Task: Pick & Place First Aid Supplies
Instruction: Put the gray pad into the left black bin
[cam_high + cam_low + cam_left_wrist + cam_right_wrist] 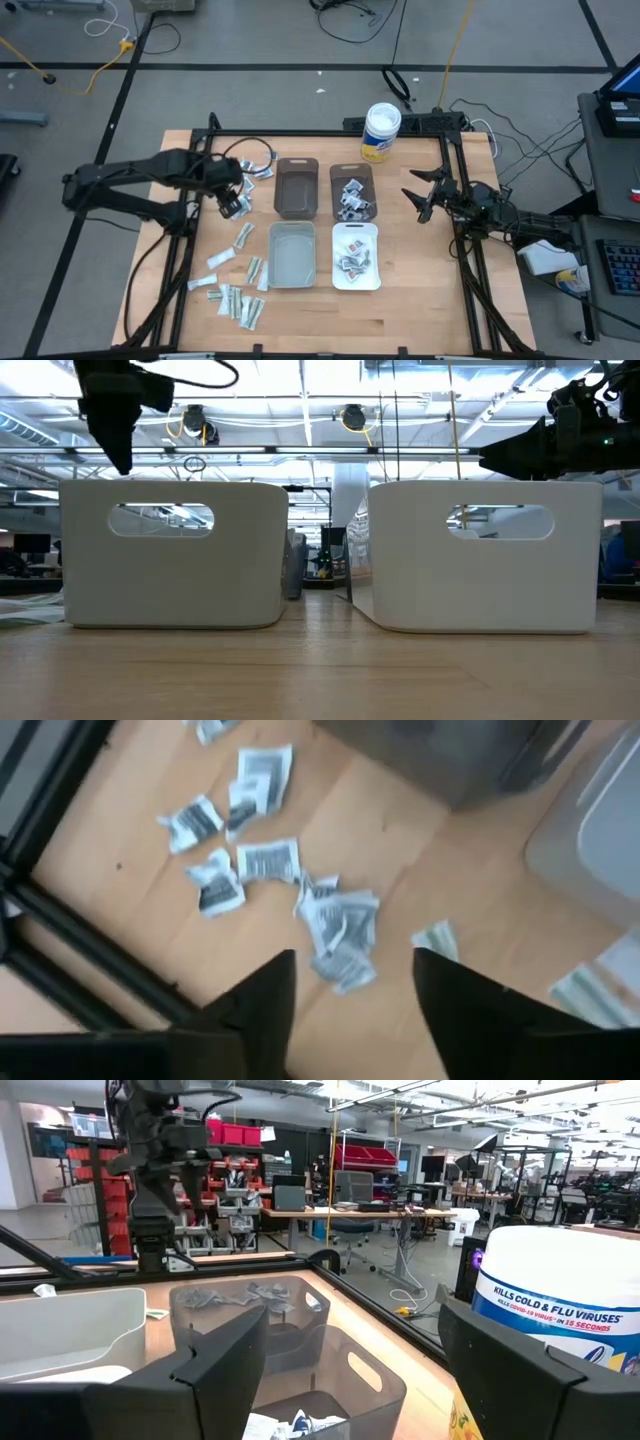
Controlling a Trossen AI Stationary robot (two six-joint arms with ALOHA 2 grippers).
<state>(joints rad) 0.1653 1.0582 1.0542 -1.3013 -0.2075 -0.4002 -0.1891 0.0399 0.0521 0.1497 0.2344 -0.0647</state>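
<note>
Left gripper (233,205), fingers spread and empty, hovers at ten o'clock on the table above loose first aid supplies (338,932) (right gripper (425,195) waits spread at three o'clock), and could pinch several overlapping packets together if it descends there.

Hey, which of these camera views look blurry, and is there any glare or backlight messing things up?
Left wrist view: motion-smeared, the packets streaky, print unreadable. Low view: backlit by bright ceiling lights, so the left claw is a black silhouette; the white bins stay sharp. Right wrist view: sharp, the tub label readable. High view: even light, little shadow.
</note>
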